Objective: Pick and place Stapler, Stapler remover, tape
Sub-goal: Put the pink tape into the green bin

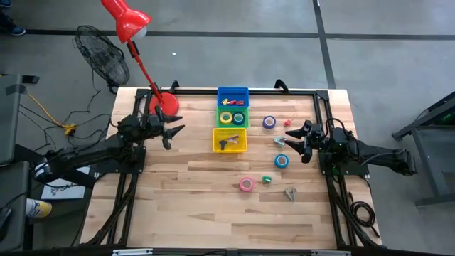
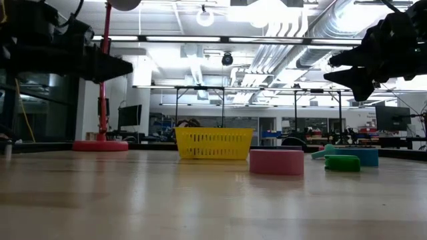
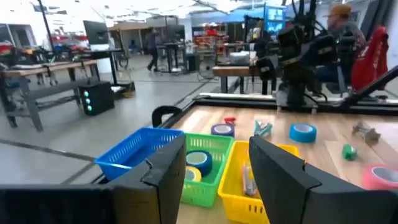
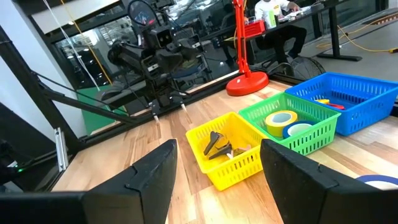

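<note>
Hovering above the table's right side, the right gripper (image 1: pixel 293 146) has its fingers spread and holds nothing; a light-blue tape (image 1: pixel 282 161) lies just beside it toward the table's middle, a purple tape (image 1: pixel 269 122) lies near it toward the bins, and a pink tape (image 1: pixel 246 184) sits farther off. The left gripper (image 1: pixel 173 134) waits with parted, empty fingers left of the yellow bin (image 1: pixel 229 139). Two more tapes (image 4: pixel 289 123) rest inside the green bin (image 1: pixel 232 117), between the yellow and blue bins (image 1: pixel 232 95).
</note>
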